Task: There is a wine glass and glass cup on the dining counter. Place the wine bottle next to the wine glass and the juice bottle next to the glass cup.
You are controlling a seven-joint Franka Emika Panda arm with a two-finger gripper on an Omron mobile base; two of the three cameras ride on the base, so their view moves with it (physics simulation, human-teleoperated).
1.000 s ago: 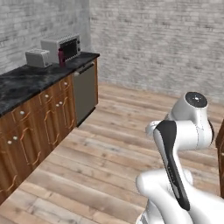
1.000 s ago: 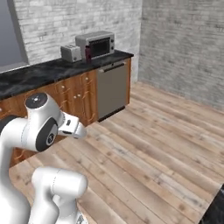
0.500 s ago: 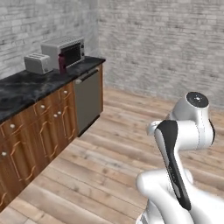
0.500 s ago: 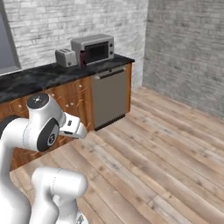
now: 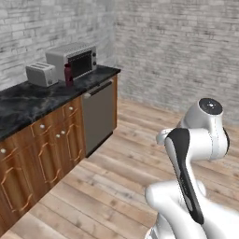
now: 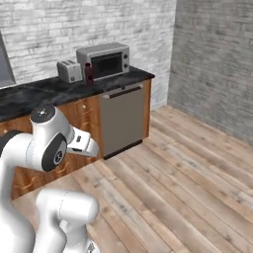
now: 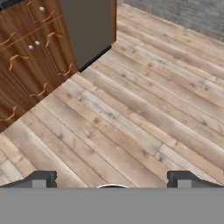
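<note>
As the base has turned, the counter (image 5: 28,100) with a maroon juice bottle (image 5: 68,75) sits nearer; the gripper (image 7: 112,179) (fingers wide apart) holds nothing.

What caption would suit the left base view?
Juice bottle between toaster and toaster oven on the black counter.

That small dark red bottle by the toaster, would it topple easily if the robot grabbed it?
Probably somewhat: the juice bottle stands upright, taller than wide, so a high nudge might tip it. It looks rigid, so likely won't squash. The toaster and toaster oven close beside it could hamper the end effector.
</note>
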